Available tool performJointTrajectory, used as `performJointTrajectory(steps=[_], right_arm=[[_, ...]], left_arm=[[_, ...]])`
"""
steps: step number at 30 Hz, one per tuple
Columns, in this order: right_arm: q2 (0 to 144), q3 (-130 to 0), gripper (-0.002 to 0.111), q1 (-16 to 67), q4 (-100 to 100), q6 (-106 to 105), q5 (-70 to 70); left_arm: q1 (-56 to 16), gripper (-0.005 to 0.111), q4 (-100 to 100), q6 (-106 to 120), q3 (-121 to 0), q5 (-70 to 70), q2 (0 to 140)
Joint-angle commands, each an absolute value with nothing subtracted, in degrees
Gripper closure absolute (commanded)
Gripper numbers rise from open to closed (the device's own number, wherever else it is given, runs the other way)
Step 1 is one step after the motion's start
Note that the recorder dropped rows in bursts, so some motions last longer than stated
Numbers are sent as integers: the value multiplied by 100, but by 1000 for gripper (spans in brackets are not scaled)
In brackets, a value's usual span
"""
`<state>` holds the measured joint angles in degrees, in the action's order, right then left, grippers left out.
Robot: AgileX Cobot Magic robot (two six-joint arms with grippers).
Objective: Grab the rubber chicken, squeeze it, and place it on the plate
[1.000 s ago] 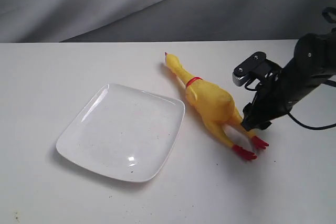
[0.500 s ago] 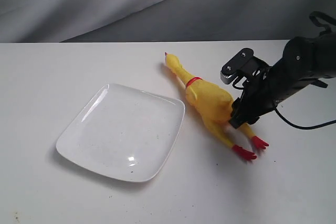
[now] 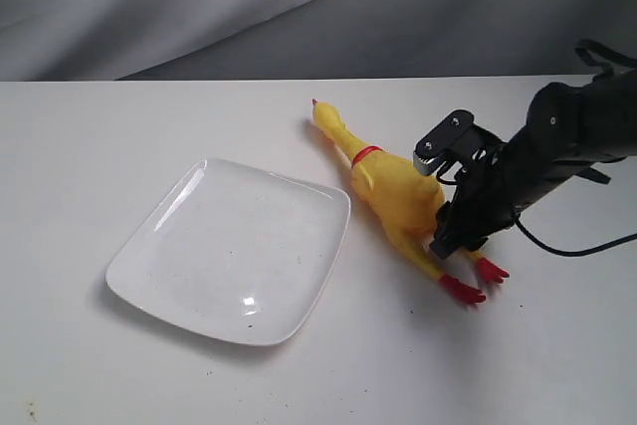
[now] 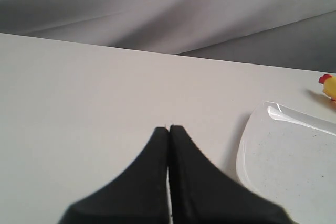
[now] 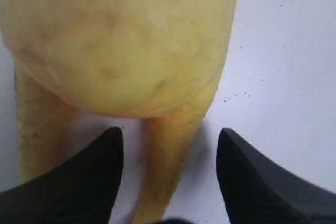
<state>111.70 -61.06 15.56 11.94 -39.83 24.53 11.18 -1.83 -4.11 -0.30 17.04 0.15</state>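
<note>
Right hand (image 5: 169, 132) straddles one leg of the rubber chicken (image 3: 398, 191), partly hiding it.

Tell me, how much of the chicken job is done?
Nothing is finished yet. The chicken lies on the table beside the plate, which has nothing on it. Right now the right claw is open around one leg, ready to grab. Left to do: close, lift, squeeze, and set it on the plate. The left claw is shut, away from the chicken.
</note>
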Motion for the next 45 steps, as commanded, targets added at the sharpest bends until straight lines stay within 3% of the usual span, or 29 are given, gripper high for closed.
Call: performJointTrajectory(steps=[1, 5, 10, 23, 33, 39, 45], right_arm=[[11216, -6147, 64, 1562, 1247, -4066, 2303], [11225, -6147, 92, 1562, 1247, -4077, 2314], [11211, -6147, 108, 1562, 1247, -4091, 2393], [8926, -6147, 108, 1562, 1468, -4068, 3124], [7358, -6147, 108, 1562, 2712, -5022, 5051], [6755, -6137, 108, 1698, 3310, -5268, 5488], [6527, -5923, 108, 2335, 3326, -5189, 5569]], left_arm=[[1136, 106, -231, -428, 0, 1674, 0], [1136, 106, -231, -428, 0, 1674, 0], [1136, 106, -231, -428, 0, 1674, 0], [1136, 106, -231, -428, 0, 1674, 0], [1136, 106, -231, -428, 0, 1674, 0], [1136, 106, -231, -428, 0, 1674, 0], [1136, 106, 144, -277, 0, 412, 0]])
